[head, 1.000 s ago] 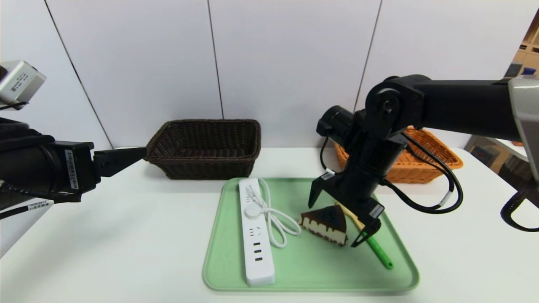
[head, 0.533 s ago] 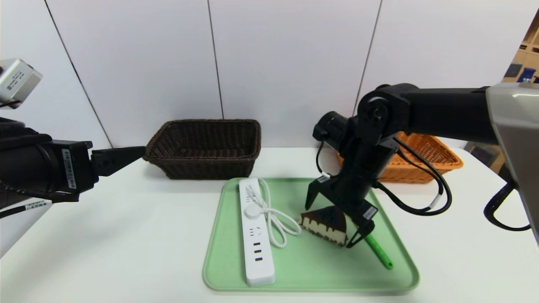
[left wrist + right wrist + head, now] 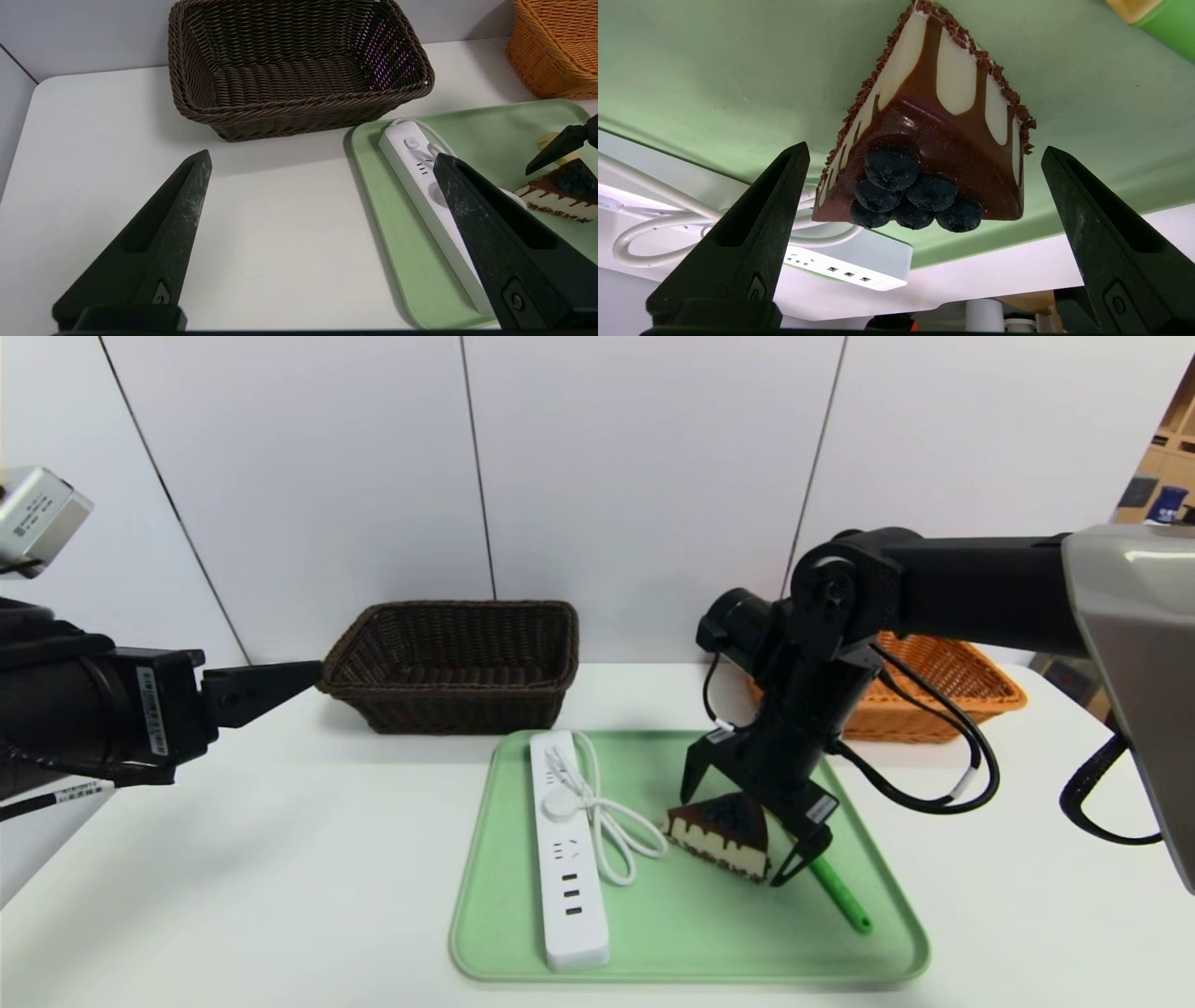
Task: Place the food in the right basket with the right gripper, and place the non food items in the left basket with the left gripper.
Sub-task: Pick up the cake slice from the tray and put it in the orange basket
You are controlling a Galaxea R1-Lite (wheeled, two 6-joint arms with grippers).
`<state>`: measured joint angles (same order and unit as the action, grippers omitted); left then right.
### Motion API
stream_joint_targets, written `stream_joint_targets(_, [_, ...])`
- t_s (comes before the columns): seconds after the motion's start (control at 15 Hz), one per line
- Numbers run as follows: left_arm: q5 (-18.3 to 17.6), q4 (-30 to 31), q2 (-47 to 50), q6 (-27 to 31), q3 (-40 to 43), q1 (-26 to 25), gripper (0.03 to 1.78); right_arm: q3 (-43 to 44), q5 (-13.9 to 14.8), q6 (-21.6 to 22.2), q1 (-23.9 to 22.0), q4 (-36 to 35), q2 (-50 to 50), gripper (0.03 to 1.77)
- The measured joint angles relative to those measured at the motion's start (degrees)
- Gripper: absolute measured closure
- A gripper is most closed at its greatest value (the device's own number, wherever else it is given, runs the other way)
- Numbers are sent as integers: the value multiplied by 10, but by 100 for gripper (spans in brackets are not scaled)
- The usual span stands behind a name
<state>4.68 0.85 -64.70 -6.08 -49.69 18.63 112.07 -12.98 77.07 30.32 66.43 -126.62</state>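
The food, a chocolate cake slice (image 3: 719, 831) (image 3: 934, 140) topped with blueberries, lies on the green tray (image 3: 691, 933). My right gripper (image 3: 735, 837) (image 3: 924, 151) hangs open over it, one finger on each side, with gaps showing between fingers and cake. A white power strip (image 3: 567, 859) (image 3: 411, 158) with coiled cord lies along the tray's left part. Of the pasta spoon, the green handle (image 3: 840, 896) shows; the arm covers most of its yellow head. My left gripper (image 3: 280, 686) (image 3: 322, 158) is open above the bare table, left of the dark left basket (image 3: 457, 663) (image 3: 299, 70).
The orange right basket (image 3: 943, 691) (image 3: 556, 46) stands at the back right, partly behind the right arm. Both baskets sit against the white wall panels. The right arm's black cable (image 3: 971, 775) loops over the tray's right edge. White table (image 3: 280, 859) lies between left gripper and tray.
My right gripper has dropped slightly and shifted left, settling closer around the cake slice. The left arm has barely moved.
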Motion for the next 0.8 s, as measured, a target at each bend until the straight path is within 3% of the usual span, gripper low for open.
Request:
stream_joint_targets(0.2, [0,0,0,0,1,0,12,0,-7,1,1,0,-1,56])
stream_joint_targets(0.4, [0,0,-1,-1,2,0,12,0,-23,0,0,0,-1,87])
stream_joint_targets(0.53, [0,0,0,-1,4,0,12,0,-24,0,0,0,-1,99])
stream_joint_targets(0.8, [0,0,1,-4,6,0,12,0,-25,-6,-1,2,1,100])
